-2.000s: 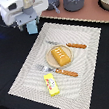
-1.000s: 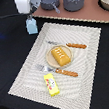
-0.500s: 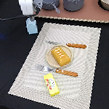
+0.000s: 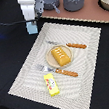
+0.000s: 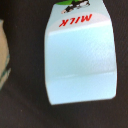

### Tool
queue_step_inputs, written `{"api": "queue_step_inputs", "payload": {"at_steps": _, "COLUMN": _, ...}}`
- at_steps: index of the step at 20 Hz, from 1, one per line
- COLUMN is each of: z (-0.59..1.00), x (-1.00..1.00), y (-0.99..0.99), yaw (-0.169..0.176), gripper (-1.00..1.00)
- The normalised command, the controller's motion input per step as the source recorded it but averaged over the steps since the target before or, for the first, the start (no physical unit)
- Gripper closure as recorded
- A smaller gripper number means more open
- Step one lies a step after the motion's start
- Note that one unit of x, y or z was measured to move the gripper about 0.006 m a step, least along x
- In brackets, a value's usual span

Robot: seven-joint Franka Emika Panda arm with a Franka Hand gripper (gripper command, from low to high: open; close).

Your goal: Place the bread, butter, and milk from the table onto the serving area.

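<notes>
1. dark tabletop [image 4: 9,52]: you see the milk [image 4: 32,27] standing off the serving area [image 4: 91,85], under the gripper [image 4: 31,22].
2. your wrist view alone shows its red "milk" lettering; the fingers are open.

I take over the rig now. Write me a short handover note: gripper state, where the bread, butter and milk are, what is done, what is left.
Gripper: directly above the milk; the fingers are open.
Bread: on the round plate of the placemat. Done.
Butter: lying on the placemat, near its front edge. Done.
Milk: on the dark table, just off the placemat's far corner at the exterior view's left. The wrist view shows its MILK label close up.
Left: bring the milk onto the placemat.
</notes>
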Motion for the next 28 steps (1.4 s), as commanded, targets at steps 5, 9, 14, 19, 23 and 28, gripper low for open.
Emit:
{"api": "queue_step_inputs", "payload": {"at_steps": 5, "z": -0.36, "x": -0.42, "y": -0.01, "yaw": 0.078, "gripper": -1.0}}
{"api": "queue_step_inputs", "payload": {"at_steps": 9, "z": -0.31, "x": -0.55, "y": 0.0, "yaw": 0.083, "gripper": -1.0}}
{"api": "queue_step_inputs", "payload": {"at_steps": 14, "z": -0.27, "x": -0.57, "y": -0.01, "yaw": 0.078, "gripper": -1.0}}
{"api": "queue_step_inputs", "payload": {"at_steps": 19, "z": -0.15, "x": -0.41, "y": -0.09, "yaw": 0.071, "gripper": 1.0}}
{"api": "queue_step_inputs", "payload": {"at_steps": 23, "z": -0.1, "x": -0.35, "y": -0.1, "yaw": 0.072, "gripper": 1.0}}
{"api": "queue_step_inputs", "payload": {"at_steps": 28, "z": -0.11, "x": -0.26, "y": -0.13, "yaw": 0.064, "gripper": 1.0}}
